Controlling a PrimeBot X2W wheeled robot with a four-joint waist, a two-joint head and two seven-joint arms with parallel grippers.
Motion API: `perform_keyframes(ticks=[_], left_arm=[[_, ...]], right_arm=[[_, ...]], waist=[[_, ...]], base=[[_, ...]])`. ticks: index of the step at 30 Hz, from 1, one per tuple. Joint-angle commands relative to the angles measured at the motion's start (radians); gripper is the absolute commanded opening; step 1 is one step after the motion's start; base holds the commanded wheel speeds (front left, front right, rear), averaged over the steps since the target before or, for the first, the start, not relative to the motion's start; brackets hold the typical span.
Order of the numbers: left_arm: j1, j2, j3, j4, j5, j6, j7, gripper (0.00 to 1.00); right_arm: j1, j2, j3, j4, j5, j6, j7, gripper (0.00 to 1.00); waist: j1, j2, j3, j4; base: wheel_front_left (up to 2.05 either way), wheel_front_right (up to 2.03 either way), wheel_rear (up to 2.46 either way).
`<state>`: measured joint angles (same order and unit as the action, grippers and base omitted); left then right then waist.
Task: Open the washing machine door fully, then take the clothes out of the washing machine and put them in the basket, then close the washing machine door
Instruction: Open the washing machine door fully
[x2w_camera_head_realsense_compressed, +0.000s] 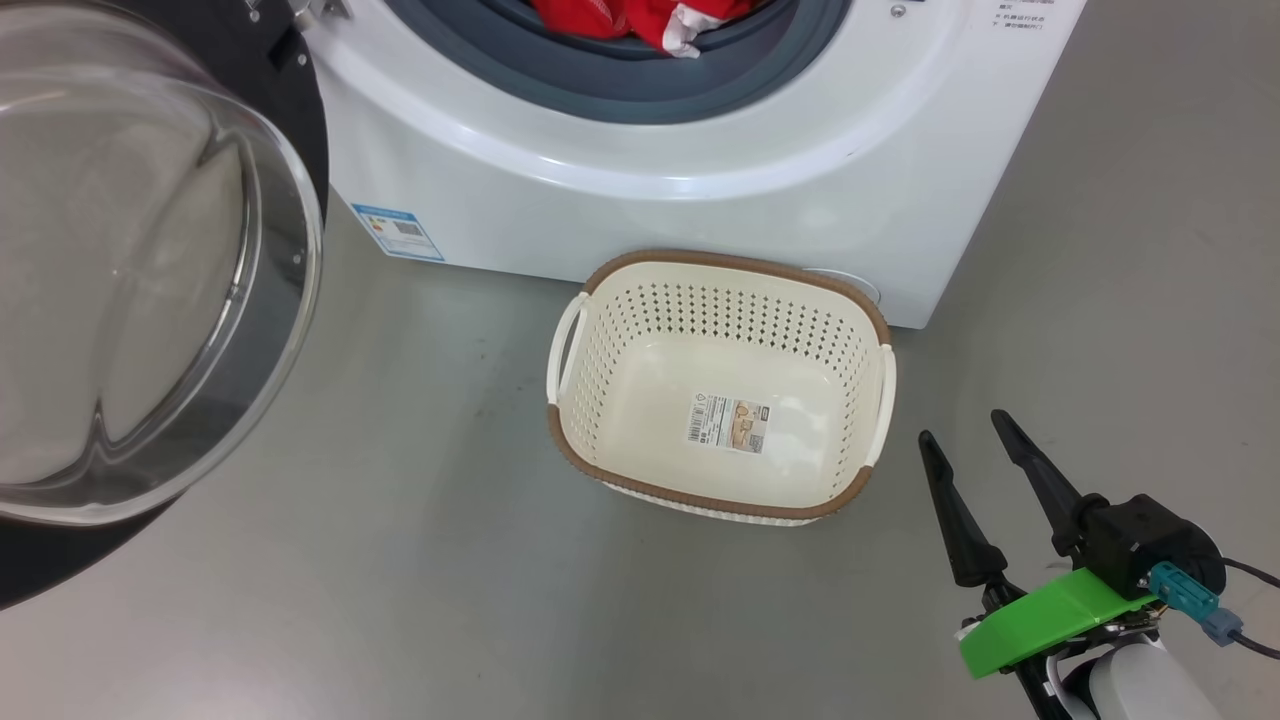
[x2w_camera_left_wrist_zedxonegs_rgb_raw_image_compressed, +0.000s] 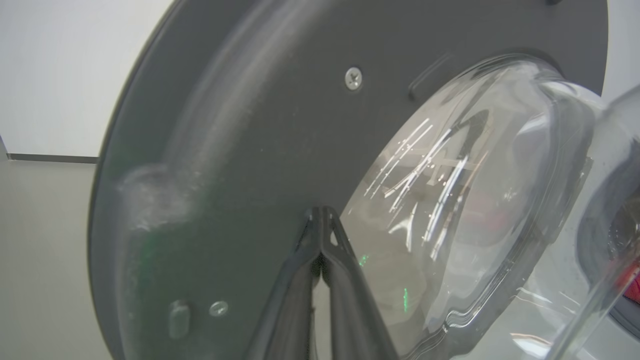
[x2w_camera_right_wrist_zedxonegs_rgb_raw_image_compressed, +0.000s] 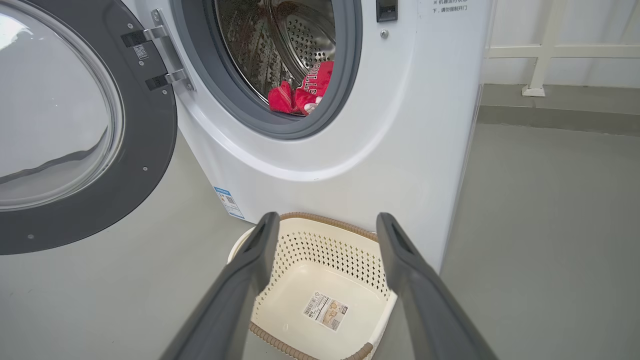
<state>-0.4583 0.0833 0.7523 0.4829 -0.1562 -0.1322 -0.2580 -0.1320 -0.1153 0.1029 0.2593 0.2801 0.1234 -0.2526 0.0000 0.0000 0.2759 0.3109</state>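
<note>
Hanging open at the left of the head view, the washing machine door turns its bulging clear glass bowl toward the camera, with the black rim behind it. The white washing machine runs across the top, a small blue label at its lower corner. Red clothes with white trim lie at the mouth of the machine, against the grey gasket. The cream perforated basket stands on the grey floor just in front of the machine, a sticker on its bottom. The right gripper is at the lower right, near the basket's right side and apart from it, its fingers spread wide and holding nothing.

From the left wrist, the left gripper has its fingers pressed together, tips close against the door's dark grey inner frame, just beside the glass bowl; contact cannot be told.

From the right wrist, the wide fingers frame the basket below. The door stands out to the left on its metal hinges, and the red clothes rest low in the perforated steel drum.
</note>
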Motion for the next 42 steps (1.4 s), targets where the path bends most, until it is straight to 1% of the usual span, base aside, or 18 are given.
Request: perform_keyframes(ticks=[1,4,8,14,15,18,20,24,25,26,27,28,29,32,36,42], left_arm=[[-0.011,0.062,0.021,-0.015,0.009,0.002,-0.004,0.0],[-0.007,0.065,0.01,-0.012,0.006,0.002,-0.004,0.0],[0.013,0.063,-0.027,-0.019,-0.021,0.002,-0.004,0.0],[0.079,0.029,-0.077,-0.078,-0.028,0.002,-0.004,0.0],[0.093,0.022,-0.086,-0.09,-0.029,0.002,-0.004,0.02],[0.134,0.008,-0.122,-0.124,-0.037,0.002,-0.004,0.13],[0.16,-0.001,-0.141,-0.146,-0.044,0.002,-0.004,0.25],[0.22,-0.021,-0.187,-0.197,-0.063,0.002,-0.004,0.45],[0.22,-0.021,-0.187,-0.197,-0.063,0.002,-0.004,0.45],[0.235,-0.024,-0.205,-0.209,-0.068,0.002,-0.004,0.49],[0.251,-0.027,-0.221,-0.221,-0.073,0.002,-0.004,0.58],[0.267,-0.029,-0.238,-0.232,-0.077,0.002,-0.004,0.75],[0.293,-0.031,-0.273,-0.251,-0.092,0.002,-0.004,1.0],[0.324,-0.032,-0.342,-0.271,-0.122,0.002,-0.004,1.0],[0.355,-0.033,-0.407,-0.29,-0.152,0.002,-0.004,1.0],[0.369,-0.033,-0.487,-0.305,-0.143,0.002,-0.004,1.0]], right_arm=[[-0.022,0.0,0.019,-0.023,-0.011,0.007,-0.009,1.0],[-0.022,0.003,0.018,-0.022,-0.01,0.007,-0.009,1.0],[-0.019,0.005,0.017,-0.02,-0.008,0.007,-0.009,1.0],[-0.005,0.008,0.016,-0.019,-0.004,0.007,-0.009,1.0],[-0.003,0.008,0.016,-0.019,-0.003,0.007,-0.009,1.0],[0.004,0.01,0.014,-0.019,0.001,0.007,-0.009,1.0],[0.009,0.011,0.012,-0.021,0.003,0.007,-0.009,1.0],[0.025,0.018,-0.001,-0.026,0.005,0.007,-0.009,1.0],[0.025,0.018,-0.001,-0.026,0.005,0.007,-0.009,1.0],[0.029,0.02,-0.003,-0.028,0.005,0.007,-0.009,1.0],[0.033,0.023,-0.006,-0.028,0.006,0.007,-0.009,1.0],[0.038,0.024,-0.009,-0.029,0.007,0.007,-0.009,1.0],[0.044,0.027,-0.013,-0.032,0.008,0.007,-0.009,1.0],[0.053,0.031,-0.025,-0.038,0.009,0.007,-0.009,1.0],[0.053,0.035,-0.037,-0.042,0.012,0.007,-0.009,1.0],[0.053,0.041,-0.06,-0.051,0.014,0.007,-0.009,1.0]], waist=[[0.0,0.0,-0.002,0.001],[0.0,0.0,-0.009,0.002],[0.0,0.0,-0.026,0.005],[0.0,0.0,-0.064,0.01],[0.0,0.0,-0.071,0.01],[0.0,0.0,-0.091,0.011],[0.0,0.0,-0.103,0.011],[0.0,0.0,-0.126,0.009],[0.0,0.0,-0.126,0.009],[0.0,0.0,-0.13,0.007],[0.0,0.0,-0.136,0.006],[0.0,0.0,-0.14,0.004],[0.0,0.0,-0.144,-0.001],[0.0,0.0,-0.149,-0.01],[0.0,0.0,-0.145,-0.036],[0.0,0.0,-0.136,-0.088]], base=[[0.0,0.0,0.0],[0.0,0.0,0.0],[0.0,0.0,0.0],[0.0,0.0,0.0],[0.0,0.0,0.0],[0.0,0.0,0.0],[0.0,0.0,0.0],[0.0,0.0,0.0],[0.0,0.0,0.0],[0.0,0.0,0.0],[0.0,0.0,0.0],[0.0,0.0,0.0],[0.0,0.0,0.0],[0.0,0.0,0.0],[0.0,0.0,0.0],[0.0,0.0,0.0]])
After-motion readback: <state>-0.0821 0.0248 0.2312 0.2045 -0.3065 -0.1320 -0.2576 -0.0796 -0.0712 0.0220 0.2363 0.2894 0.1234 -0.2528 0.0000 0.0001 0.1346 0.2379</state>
